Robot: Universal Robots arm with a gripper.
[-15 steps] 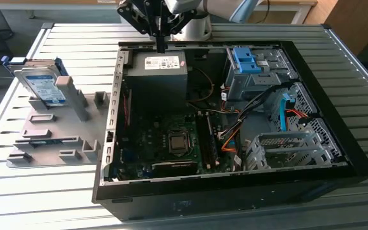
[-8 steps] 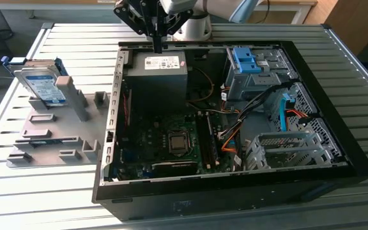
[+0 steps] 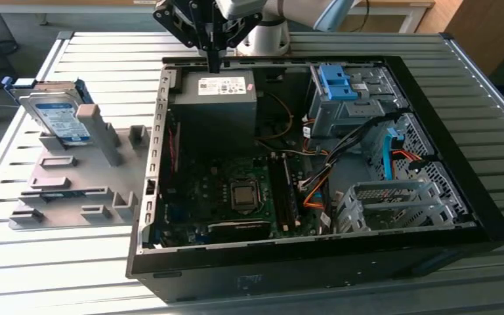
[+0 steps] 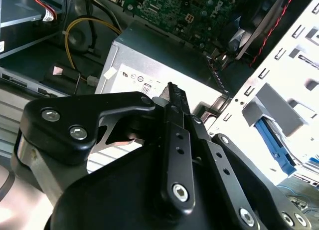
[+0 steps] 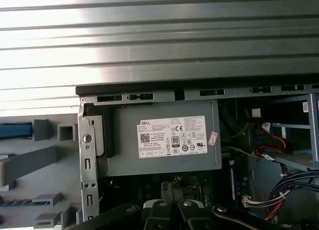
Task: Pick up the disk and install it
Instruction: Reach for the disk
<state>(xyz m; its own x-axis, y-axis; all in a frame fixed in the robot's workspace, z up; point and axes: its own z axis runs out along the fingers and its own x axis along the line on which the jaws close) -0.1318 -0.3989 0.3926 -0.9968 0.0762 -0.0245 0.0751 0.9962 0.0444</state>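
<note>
In the exterior view, the arm's fingers [image 3: 212,62] are pressed together, holding nothing, above the power supply [image 3: 214,98] at the far edge of the open computer case [image 3: 493,230]. The disk [image 3: 57,113] leans in a grey fixture [image 3: 68,190] on the worktop [image 3: 50,262], at the exterior view's left, well apart from them. In the second wrist view, the closed fingers [image 4: 174,120] hang over the power supply [image 4: 149,55]. In the first wrist view, its label faces the camera, with the slatted worktop [image 5: 159,40] beyond.

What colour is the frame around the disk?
The frame is bright blue, clearest in the exterior view.
</note>
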